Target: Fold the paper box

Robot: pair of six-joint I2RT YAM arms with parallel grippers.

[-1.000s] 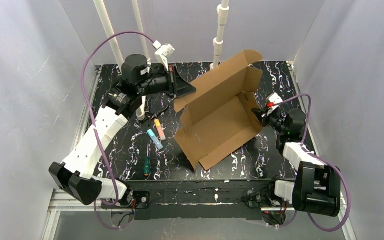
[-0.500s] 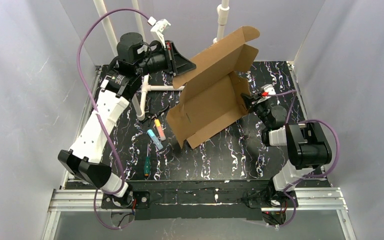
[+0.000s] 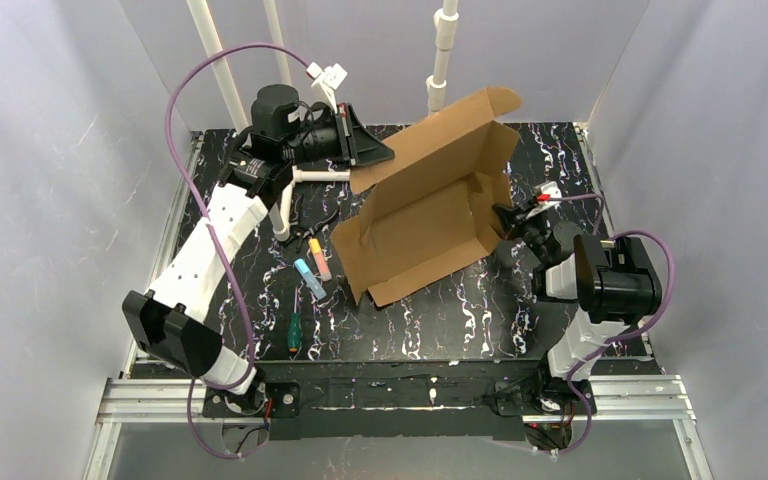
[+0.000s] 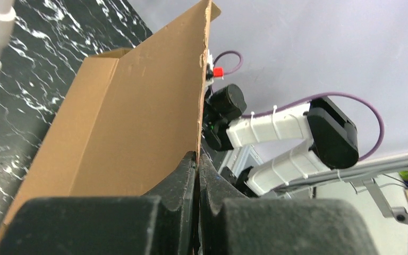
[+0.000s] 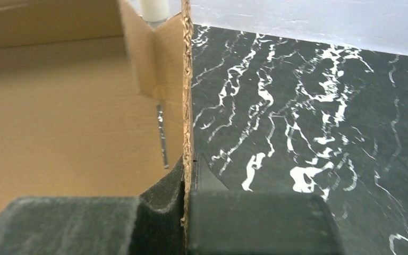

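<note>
The paper box [image 3: 430, 215] is a brown cardboard sheet, partly folded, held tilted above the black marbled table [image 3: 480, 310] with its lid panel raised toward the back. My left gripper [image 3: 375, 160] is shut on the lid panel's left edge. In the left wrist view the jaws [image 4: 197, 156] pinch the thin cardboard edge [image 4: 133, 122]. My right gripper [image 3: 508, 215] is shut on the box's right side wall. In the right wrist view the fingertips [image 5: 188, 159] clamp that wall's raw edge, and the box's inside [image 5: 58, 122] lies to their left.
Left of the box lie black pliers [image 3: 315, 228], a few small coloured markers [image 3: 313, 266] and a green-handled screwdriver [image 3: 293, 333]. White pipes stand at the back [image 3: 438, 70] and lie behind the left gripper [image 3: 312, 176]. Grey walls close in both sides.
Both arms shifted the held box toward the back; it rose, then came down a little. The right arm's elbow swung up and inward. Both grips stayed shut.
</note>
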